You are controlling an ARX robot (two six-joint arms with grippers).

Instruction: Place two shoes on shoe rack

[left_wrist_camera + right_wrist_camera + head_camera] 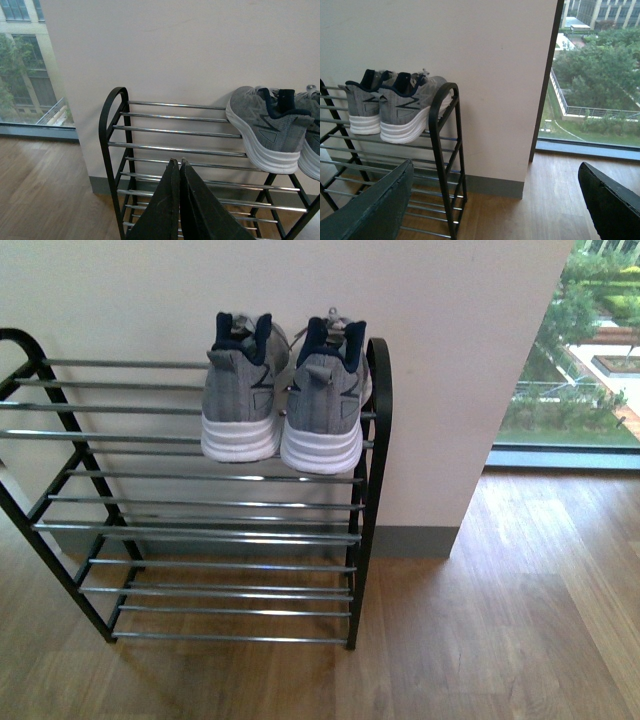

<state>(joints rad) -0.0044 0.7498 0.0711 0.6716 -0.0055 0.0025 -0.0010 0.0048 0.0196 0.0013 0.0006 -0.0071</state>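
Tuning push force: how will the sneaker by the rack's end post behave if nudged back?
Probably light with a soft top: the sneaker looks knit, so push the thick white sole instead. It sits across thin rods of the rack, so it may snag rather than slide. Its heel seems to overhang the front rod; a pull could tip it.

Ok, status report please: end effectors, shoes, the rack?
Left end effector shut, empty; right end effector open, empty. Both sneakers on top shelf of rack, right end. No obstruction seen.
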